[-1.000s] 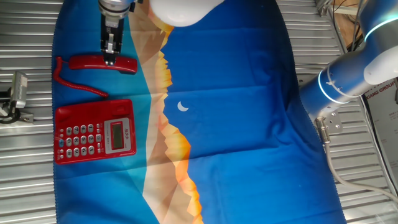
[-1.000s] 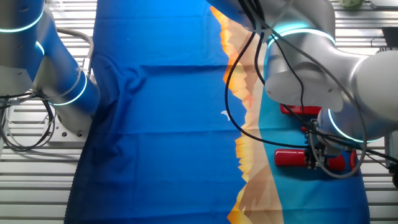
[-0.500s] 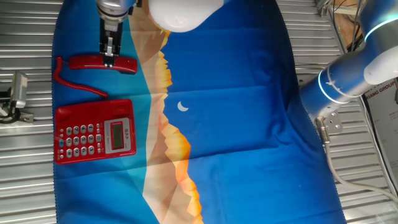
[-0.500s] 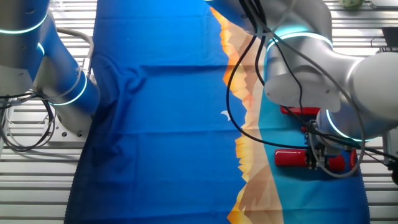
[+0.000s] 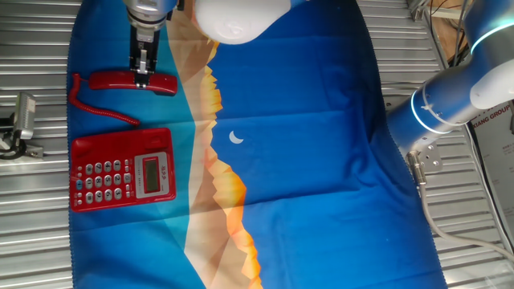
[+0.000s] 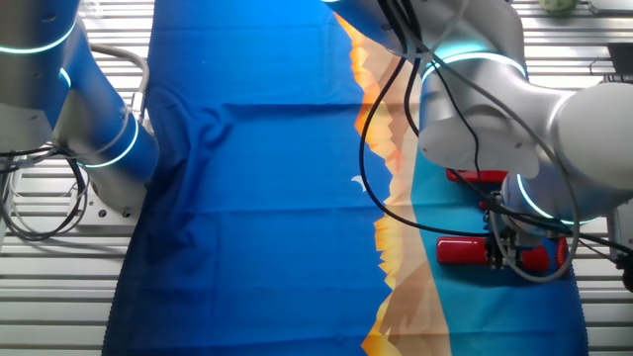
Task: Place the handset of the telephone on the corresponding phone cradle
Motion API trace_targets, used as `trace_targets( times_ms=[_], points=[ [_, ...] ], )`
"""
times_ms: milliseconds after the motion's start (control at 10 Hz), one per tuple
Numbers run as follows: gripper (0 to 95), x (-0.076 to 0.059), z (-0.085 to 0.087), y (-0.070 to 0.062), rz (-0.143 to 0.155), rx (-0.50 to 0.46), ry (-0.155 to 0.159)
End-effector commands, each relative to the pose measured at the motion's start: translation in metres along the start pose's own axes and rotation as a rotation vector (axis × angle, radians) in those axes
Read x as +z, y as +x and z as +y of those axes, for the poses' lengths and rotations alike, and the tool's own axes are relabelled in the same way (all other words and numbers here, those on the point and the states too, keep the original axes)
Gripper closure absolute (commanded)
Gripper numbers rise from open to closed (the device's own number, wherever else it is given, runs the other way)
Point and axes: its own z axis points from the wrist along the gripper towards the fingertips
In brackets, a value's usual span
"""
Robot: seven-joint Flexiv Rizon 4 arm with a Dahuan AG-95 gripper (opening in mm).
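Note:
The red handset (image 5: 112, 81) lies on the blue cloth at the far left, above the squarish red telephone base (image 5: 124, 170), joined to it by a thin red cord (image 5: 100, 110). The phone cradle (image 5: 120, 141) is the bare red strip along the base's upper edge, and it holds nothing. My gripper (image 5: 142, 77) comes straight down on the handset's middle, its fingers closed across it. In the other fixed view the gripper (image 6: 499, 249) clamps the handset (image 6: 460, 251), and my arm hides most of the base (image 6: 480, 176).
A blue and orange printed cloth (image 5: 305, 160) covers the slatted metal table. A second blue and white arm (image 5: 450, 96) stands at the right edge, seen at the left in the other fixed view (image 6: 89, 119). A small metal fixture (image 5: 24, 120) sits left of the cloth.
My wrist has shifted very slightly toward the phone base. The handset and base lie where they were.

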Motion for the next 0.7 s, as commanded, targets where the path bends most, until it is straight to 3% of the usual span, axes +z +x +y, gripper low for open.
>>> trace_targets(
  times_ms=[100,700],
  points=[
    [57.0,-0.0011,-0.0001,0.0008,0.0,-0.01,0.005],
    [57.0,-0.0006,0.0,0.0004,-0.001,-0.017,0.005]
  ],
)
